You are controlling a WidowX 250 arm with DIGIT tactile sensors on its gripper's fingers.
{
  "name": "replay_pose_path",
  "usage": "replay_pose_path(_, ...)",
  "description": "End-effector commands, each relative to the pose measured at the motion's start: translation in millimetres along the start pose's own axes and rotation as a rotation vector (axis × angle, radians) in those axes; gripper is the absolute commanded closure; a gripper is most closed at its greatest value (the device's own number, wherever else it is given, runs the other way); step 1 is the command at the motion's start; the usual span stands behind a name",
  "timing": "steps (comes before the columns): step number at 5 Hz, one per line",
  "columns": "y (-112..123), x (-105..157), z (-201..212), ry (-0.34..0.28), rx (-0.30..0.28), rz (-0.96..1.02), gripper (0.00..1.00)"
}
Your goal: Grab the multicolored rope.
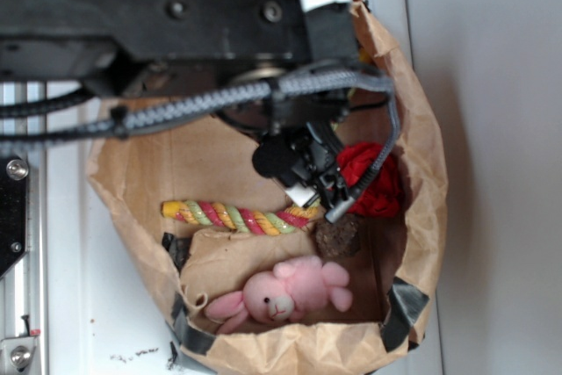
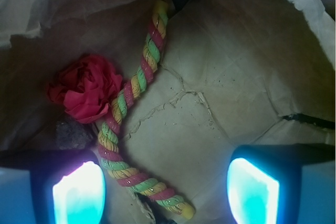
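Glowing fingertips [image 2: 79, 192] fill the bottom of the wrist view, set wide apart with nothing between them; the gripper [image 2: 165, 190] hangs inside a brown paper bag [image 1: 421, 129]. On the bag's floor lies the rope [image 2: 137, 95], bent, its long axis running from near the left fingertip diagonally up and away, and one end sits just off the gap between the jaws, closer to the right one. I judge the next move needs a small shift toward that end and a descent to straddle it. Also in the bag: a red rose [image 2: 84, 87] touching the rope's middle, a dark lump [image 1: 337, 236] beside the rose, and a pink plush [image 1: 285, 292] near the rope's far side
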State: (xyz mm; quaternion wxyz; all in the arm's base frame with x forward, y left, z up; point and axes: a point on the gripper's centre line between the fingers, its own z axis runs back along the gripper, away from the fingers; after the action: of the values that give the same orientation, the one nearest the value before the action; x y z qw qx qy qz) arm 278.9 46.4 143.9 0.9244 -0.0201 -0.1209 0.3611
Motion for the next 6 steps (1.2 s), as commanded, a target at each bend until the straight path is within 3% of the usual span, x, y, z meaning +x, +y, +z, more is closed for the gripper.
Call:
replay_pose_path(1,-3,19,-5,-0.064,-0.017,0.043,0.00)
replay_pose_path(3,-20,33,-43,-0.105,-0.014,0.078,0.00)
replay_pose_path(6,-14,31,-57,-0.129,-0.051,0.157,0.00)
